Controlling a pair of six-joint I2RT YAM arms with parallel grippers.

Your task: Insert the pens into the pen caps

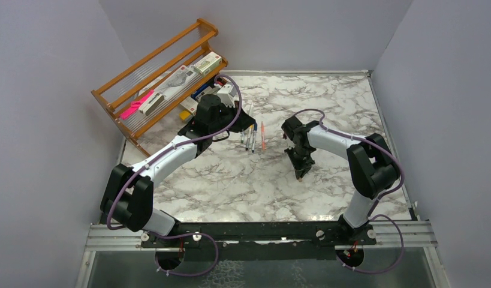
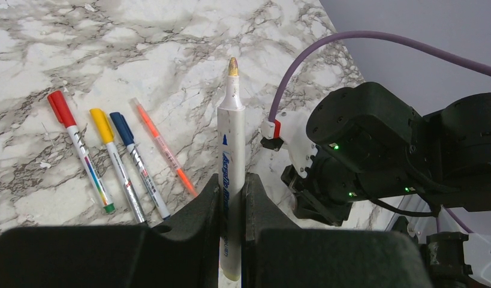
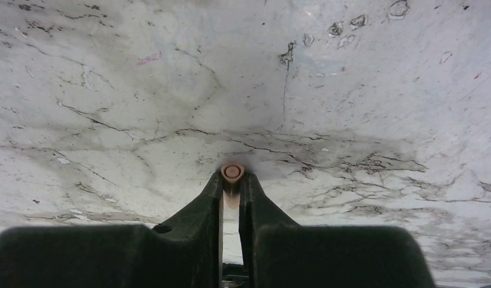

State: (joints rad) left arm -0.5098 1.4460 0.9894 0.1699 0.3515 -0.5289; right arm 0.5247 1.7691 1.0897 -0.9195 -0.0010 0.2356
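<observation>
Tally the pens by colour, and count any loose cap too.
Red-capped pen: 1
Yellow-capped pen: 1
Blue-capped pen: 1
Orange pen: 1
Uncapped white pen, in the left claw: 1
Loose pale cap, in the right claw: 1
Total: 6 (5 pens, 1 cap)

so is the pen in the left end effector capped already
No, the pen in the left end effector shows a bare brownish tip, with no cap on it.
</observation>
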